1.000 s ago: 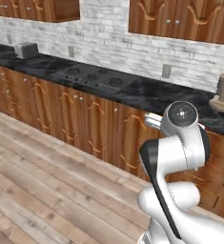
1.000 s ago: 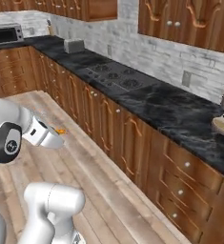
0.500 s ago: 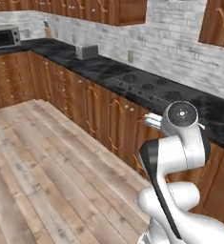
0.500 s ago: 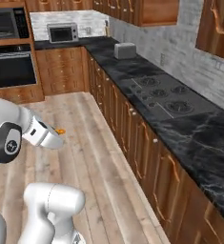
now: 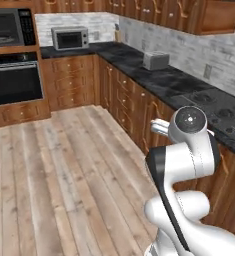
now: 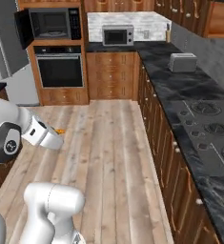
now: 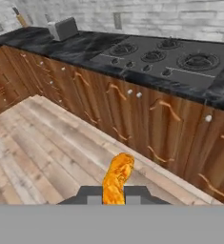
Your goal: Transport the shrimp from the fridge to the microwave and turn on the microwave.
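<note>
Whole scene swung round since earlier pictures: base turned, not things; built-in microwave and oven now brought into view ahead, across wooden floor. Shrimp carried clamped between closed pincer tips, orange body sticking out past them; orange tip seen at pincer end in right base view. Arm kept tucked low beside base, judged for steady carrying while driving. Fridge at left edge. Black tabletop with toaster passed alongside. Microwave door judged open. Delivery not yet done.
</note>
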You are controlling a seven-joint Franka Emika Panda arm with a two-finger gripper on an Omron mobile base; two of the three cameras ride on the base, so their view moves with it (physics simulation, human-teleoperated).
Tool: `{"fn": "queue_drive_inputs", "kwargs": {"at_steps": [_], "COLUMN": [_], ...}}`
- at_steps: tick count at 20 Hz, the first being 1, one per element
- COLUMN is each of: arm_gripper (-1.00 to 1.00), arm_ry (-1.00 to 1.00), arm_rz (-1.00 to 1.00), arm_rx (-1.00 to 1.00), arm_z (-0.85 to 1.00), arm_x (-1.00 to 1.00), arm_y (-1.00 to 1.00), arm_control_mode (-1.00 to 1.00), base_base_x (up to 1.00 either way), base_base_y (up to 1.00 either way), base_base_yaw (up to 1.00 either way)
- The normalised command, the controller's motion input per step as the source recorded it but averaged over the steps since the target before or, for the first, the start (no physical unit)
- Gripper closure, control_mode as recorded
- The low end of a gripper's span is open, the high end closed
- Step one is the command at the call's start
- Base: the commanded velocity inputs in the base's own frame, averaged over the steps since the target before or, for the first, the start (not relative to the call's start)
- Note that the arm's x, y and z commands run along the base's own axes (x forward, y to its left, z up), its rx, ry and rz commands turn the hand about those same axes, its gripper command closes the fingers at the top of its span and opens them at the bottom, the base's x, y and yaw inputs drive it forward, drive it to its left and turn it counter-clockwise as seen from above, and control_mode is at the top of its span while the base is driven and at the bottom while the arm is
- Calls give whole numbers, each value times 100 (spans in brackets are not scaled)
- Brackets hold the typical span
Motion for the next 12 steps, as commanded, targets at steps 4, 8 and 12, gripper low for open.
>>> {"fn": "queue_drive_inputs", "kwargs": {"at_steps": [4,8,12], "arm_gripper": [100,100,100], "arm_ry": [0,0,0], "arm_rz": [0,0,0], "arm_rx": [0,0,0], "arm_z": [0,0,0], "arm_x": [0,0,0], "arm_y": [0,0,0], "arm_control_mode": [100,100,100], "base_base_x": [100,100,100], "base_base_y": [-36,-64,-74], "base_base_yaw": [47,42,43]}}
